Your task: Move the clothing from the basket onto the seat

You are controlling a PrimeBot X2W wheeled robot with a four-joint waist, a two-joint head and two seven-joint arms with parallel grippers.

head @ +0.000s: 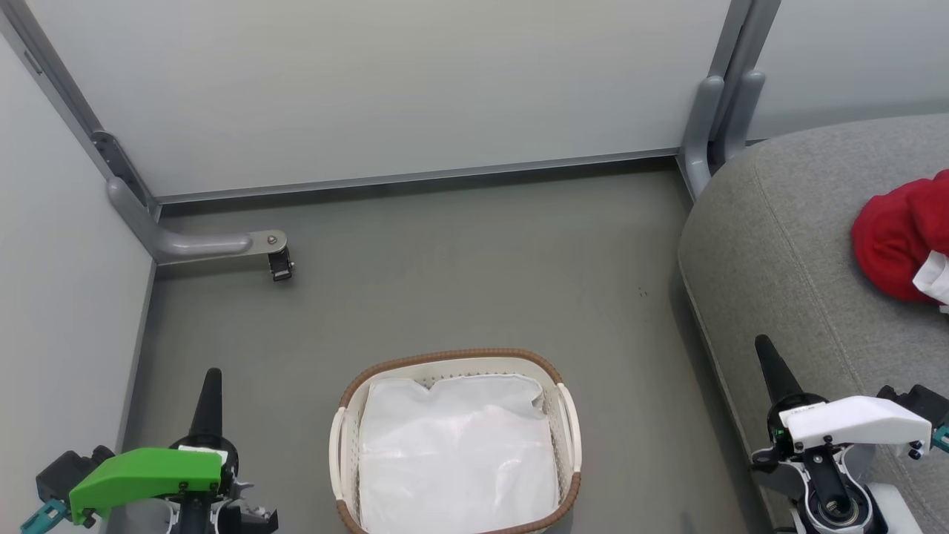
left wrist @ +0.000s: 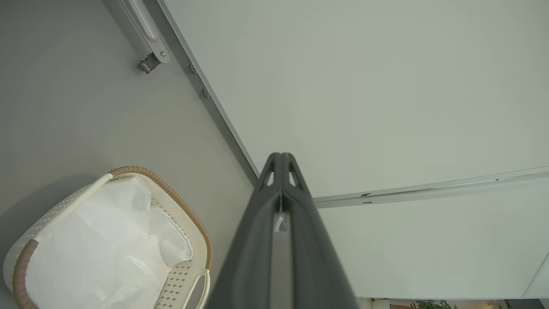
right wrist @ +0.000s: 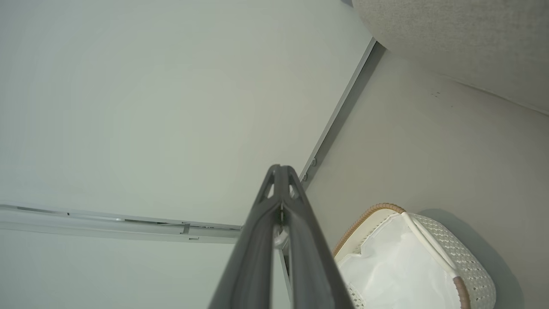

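Partly cropped, clothing (head: 893, 230) apparently lies on seat (head: 771, 259).

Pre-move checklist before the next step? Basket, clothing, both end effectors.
1. Oval white perforated basket with brown rim emptied: ok, just its white liner inside.
2. Bright red fabric clothing on the grey upholstered seat: ok.
3. Whole pile on seat: cannot tell, it runs off frame.
4. Left end effector shut, empty: ok.
5. Right end effector shut, empty: ok.
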